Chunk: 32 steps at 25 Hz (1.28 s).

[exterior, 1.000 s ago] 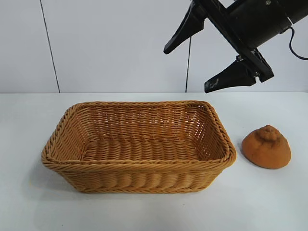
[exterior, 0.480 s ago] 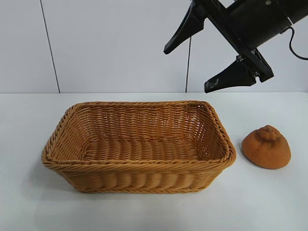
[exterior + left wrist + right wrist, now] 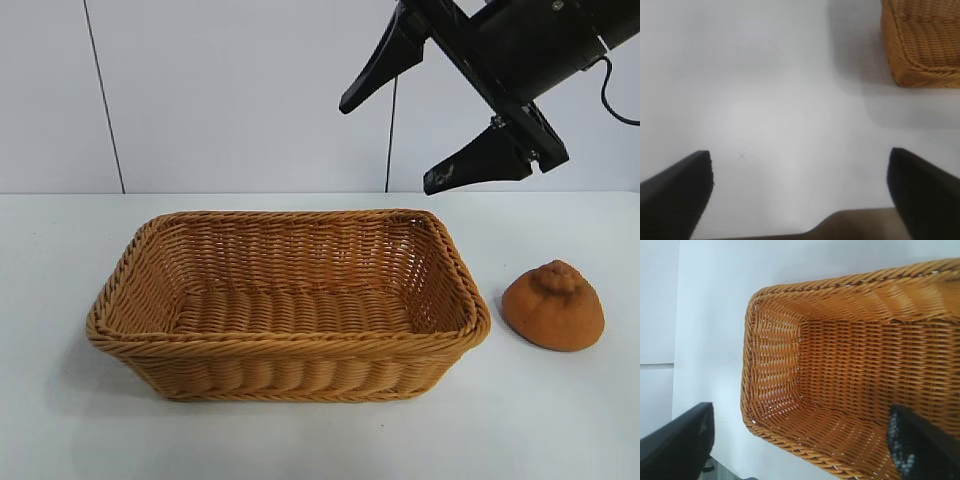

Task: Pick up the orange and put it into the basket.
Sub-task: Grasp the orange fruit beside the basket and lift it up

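A white table [image 3: 300,440] holds a large rectangular woven wicker basket [image 3: 440,345], tan-orange, with flared sides and a thick braided rim. The basket sits near the middle of the table and has nothing inside it.

The orange [image 3: 554,306] is a dull brownish-orange rounded lump with a wrinkled, knobbly bump on top. It rests on the table just beside the basket's right end, as the outside camera sees it, not touching the rim.

The right gripper [image 3: 393,142] hangs high in the air above the basket's right rear corner, well apart from the orange. Its two black fingers are spread wide and nothing is between them. Its wrist camera looks straight down into the bare basket interior, and the orange does not appear there.

The left gripper [image 3: 800,187] is seen only in its own wrist camera. Its two dark fingers are spread apart over bare table, holding nothing, with one corner of the basket near the edge of that view. This arm appears to be parked.

Judged from this layout, the task has barely begun. The orange is not yet grasped, lifted or moved. Still to come: bringing a gripper down over the orange, closing on it, carrying it over the rim, and releasing it inside the basket.

No brand, label or readable writing appears anywhere.
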Each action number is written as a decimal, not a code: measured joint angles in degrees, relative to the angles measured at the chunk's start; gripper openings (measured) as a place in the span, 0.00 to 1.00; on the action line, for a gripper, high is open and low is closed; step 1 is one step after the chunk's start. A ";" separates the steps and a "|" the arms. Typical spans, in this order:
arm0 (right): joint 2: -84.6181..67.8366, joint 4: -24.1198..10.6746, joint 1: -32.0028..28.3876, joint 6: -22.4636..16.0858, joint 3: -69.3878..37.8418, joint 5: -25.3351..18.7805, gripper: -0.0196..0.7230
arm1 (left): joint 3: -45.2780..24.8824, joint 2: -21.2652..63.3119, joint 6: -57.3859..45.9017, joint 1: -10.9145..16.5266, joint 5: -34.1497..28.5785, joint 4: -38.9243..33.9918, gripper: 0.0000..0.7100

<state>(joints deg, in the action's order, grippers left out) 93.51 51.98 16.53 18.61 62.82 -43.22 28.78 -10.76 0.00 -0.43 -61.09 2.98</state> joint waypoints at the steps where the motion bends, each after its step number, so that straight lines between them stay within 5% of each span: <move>1: 0.00 0.00 0.00 0.00 0.00 -0.15 0.89 | 0.00 1.30 0.00 0.00 0.00 0.00 0.95; 7: 0.00 -0.72 0.00 0.00 0.33 -3.07 0.89 | 0.00 10.17 0.00 0.00 0.00 0.05 0.95; 12: 0.04 -6.61 0.00 -2.16 5.00 -7.04 0.89 | 0.00 11.03 0.00 0.00 0.00 0.10 0.95; 16: 0.04 -18.83 0.00 -10.77 10.27 -9.60 0.89 | 0.00 11.03 0.00 0.00 0.00 0.16 0.95; 20: 0.04 -36.72 0.00 -21.73 14.38 -14.39 0.89 | 0.00 11.03 0.00 0.00 0.00 0.21 0.95; 23: 0.04 -45.62 -1.59 -25.38 15.10 -17.02 0.89 | 0.00 11.03 0.00 0.00 0.00 0.21 0.95; 27: 0.25 -47.46 -6.96 -25.38 15.10 -17.98 0.89 | 0.00 11.03 0.00 0.00 0.00 0.21 0.95; 32: 2.82 -43.60 -13.93 -21.89 15.12 -17.98 0.89 | 0.00 11.03 0.00 0.00 0.00 0.21 0.95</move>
<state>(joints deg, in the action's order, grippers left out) 96.33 8.38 2.60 -3.28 77.94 -61.20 28.78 0.27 0.00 -0.43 -61.10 3.19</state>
